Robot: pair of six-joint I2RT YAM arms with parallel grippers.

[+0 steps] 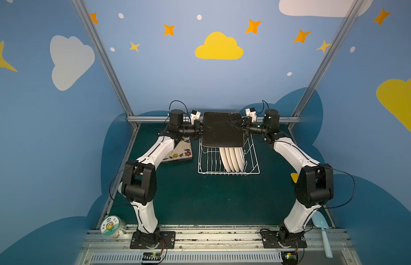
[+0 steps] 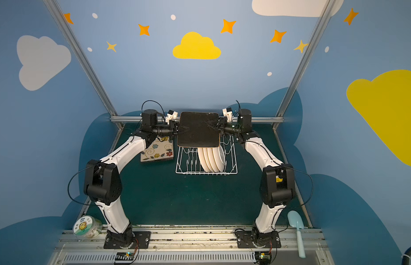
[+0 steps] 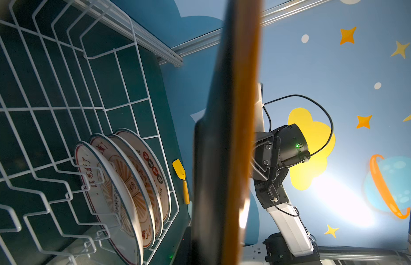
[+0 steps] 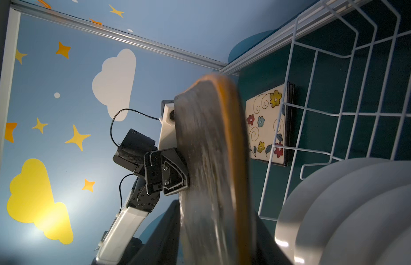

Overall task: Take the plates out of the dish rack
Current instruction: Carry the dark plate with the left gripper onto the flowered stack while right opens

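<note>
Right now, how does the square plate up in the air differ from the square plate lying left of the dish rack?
The raised square plate hangs over the dish rack's far end, left gripper clamped on its edge; the tabled square plate lies flat on the table. Raised one shows its black back in both top views; tabled one shows its flowered cream face. Both are square with rounded corners.

The dish rack [image 1: 206,172] is thin white-coated wire, smooth and faintly glossy. The round plates [image 1: 232,158] standing in it look like glazed ceramic, shiny at the rims. The square plate [image 1: 223,129] above the rack has a matt black back and a smooth orange edge. Under the rack the dark green worktop [image 1: 211,202] looks matt and finely grained; behind the rack runs a brushed metal rail [image 1: 149,119].
</note>
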